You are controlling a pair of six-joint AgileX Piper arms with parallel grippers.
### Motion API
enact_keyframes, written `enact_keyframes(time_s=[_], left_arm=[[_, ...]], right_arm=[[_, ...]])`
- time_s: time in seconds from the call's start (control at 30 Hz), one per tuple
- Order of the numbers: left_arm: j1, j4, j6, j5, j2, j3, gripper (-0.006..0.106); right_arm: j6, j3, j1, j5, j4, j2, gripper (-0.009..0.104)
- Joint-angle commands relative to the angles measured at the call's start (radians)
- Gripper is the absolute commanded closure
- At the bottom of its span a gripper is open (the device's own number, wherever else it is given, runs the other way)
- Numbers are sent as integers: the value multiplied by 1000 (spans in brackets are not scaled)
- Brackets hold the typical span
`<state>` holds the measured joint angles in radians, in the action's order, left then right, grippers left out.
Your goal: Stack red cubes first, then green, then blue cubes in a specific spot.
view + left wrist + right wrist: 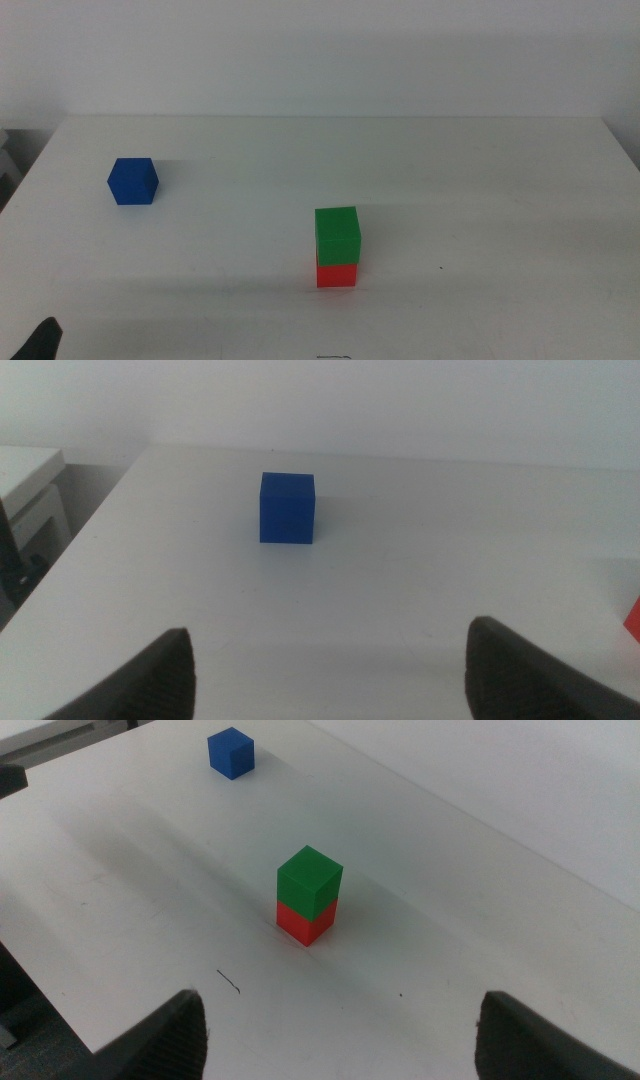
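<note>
The green cube [338, 234] sits on top of the red cube [337, 273] at the middle front of the white table. The blue cube [133, 181] stands alone at the left. In the left wrist view the blue cube [288, 508] lies ahead of my open, empty left gripper [330, 645], well apart from it. Only that gripper's tip [40, 340] shows in the middle view, at the bottom left corner. My right gripper [340, 1010] is open and empty, back from the green cube [310, 880] and red cube [305, 922]. The blue cube [231, 752] is far beyond.
The table's left edge [90, 530] runs close to the blue cube, with a white unit [25, 485] beyond it. A small black mark [229, 982] lies on the table near its front edge [60, 1010].
</note>
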<state>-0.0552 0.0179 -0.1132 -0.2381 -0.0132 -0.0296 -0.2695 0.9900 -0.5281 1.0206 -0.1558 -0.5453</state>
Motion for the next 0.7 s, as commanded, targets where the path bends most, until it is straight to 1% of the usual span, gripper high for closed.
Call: enact_keyframes(time_s=[0.0, 0.03, 0.27, 0.33, 0.43, 0.53, 0.67], left_arm=[[-1, -3, -13, 73, -21, 4, 10], [-1, -3, -13, 73, -21, 4, 10], [-1, -3, -13, 20, -20, 4, 10], [-1, -18, -16, -5, -2, 22, 10], [-1, -30, -14, -60, 122, 128, 10], [-5, -30, -12, -188, 335, 312, 10], [-6, 4, -12, -399, 574, 556, 10]], right_arm=[[-9, 17, -1, -72, -2, -8, 1], [-9, 17, -1, -69, 9, -10, 1], [-9, 17, -1, -69, 12, -10, 1], [-9, 17, -1, -68, 14, -10, 1], [-9, 17, -1, -68, 14, -10, 1], [-9, 17, -1, -67, 14, -10, 1], [-9, 17, -1, -66, 14, -10, 1]])
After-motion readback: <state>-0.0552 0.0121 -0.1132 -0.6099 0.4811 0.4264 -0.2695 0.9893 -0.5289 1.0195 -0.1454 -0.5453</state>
